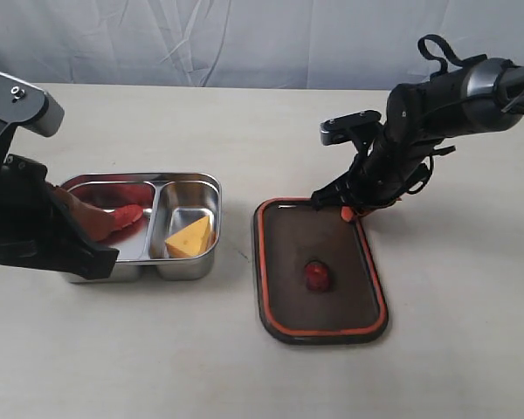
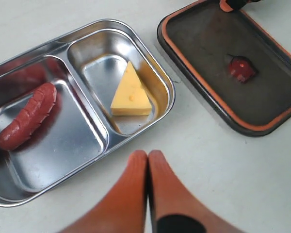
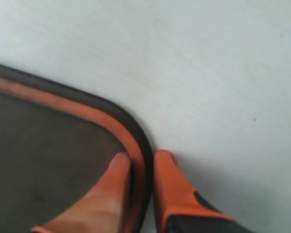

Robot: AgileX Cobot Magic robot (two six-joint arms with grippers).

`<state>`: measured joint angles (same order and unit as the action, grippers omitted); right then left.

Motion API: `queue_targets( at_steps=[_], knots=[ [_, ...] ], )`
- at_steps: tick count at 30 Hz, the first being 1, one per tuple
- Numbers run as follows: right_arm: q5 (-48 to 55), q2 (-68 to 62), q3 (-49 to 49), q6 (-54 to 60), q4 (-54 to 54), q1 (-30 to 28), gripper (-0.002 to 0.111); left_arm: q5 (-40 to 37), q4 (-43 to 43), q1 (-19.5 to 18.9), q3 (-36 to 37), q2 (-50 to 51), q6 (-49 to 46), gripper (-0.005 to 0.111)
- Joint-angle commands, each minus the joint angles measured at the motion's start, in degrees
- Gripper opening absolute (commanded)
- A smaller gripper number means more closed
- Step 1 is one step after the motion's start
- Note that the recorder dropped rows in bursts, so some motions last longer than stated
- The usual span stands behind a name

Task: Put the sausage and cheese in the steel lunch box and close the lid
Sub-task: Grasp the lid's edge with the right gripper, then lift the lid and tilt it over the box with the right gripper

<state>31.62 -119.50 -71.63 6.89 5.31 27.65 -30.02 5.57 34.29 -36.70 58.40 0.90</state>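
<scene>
The right gripper (image 3: 141,158) seems clamped on the rounded, orange-sealed corner rim of the dark lid (image 1: 288,253), while the left gripper (image 2: 148,156) has its smooth orange fingers pressed together. Beside the lid, the shiny steel lunch box (image 1: 211,182) holds the glossy sausage (image 2: 26,121) in its larger compartment and the cheese wedge (image 2: 131,97) in its smaller one.

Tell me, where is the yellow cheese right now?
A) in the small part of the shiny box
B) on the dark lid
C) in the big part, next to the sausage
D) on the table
A: the cheese lies alone in the smaller compartment of the steel lunch box, the sausage is in the bigger one, and the lid has no cheese on it.
</scene>
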Motion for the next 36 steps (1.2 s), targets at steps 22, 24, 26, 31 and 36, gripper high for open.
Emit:
queue_targets(
  at_steps=[22,24,26,31,36],
  knots=[
    [4.9,19.86,-0.12,-0.1,-3.12,-0.32,-0.001,13.13,28.06,0.21,0.32,-0.36,-5.0,0.057],
    [4.8,21.79,-0.12,-0.41,-2.72,-0.32,-0.001,14.15,32.04,0.21,0.32,-0.36,-7.33,0.057],
    [4.44,23.47,-0.12,-0.41,0.27,-0.32,-0.001,14.66,35.89,0.21,0.32,-0.36,-9.74,0.057],
    [4.06,26.56,-0.12,3.37,8.71,-0.21,-0.001,14.37,49.92,0.21,0.32,-0.36,-20.59,0.057],
    [4.06,26.92,-0.12,8.39,15.54,-0.21,-0.001,11.71,59.51,0.21,0.32,-0.36,-31.03,0.057]
  ],
)
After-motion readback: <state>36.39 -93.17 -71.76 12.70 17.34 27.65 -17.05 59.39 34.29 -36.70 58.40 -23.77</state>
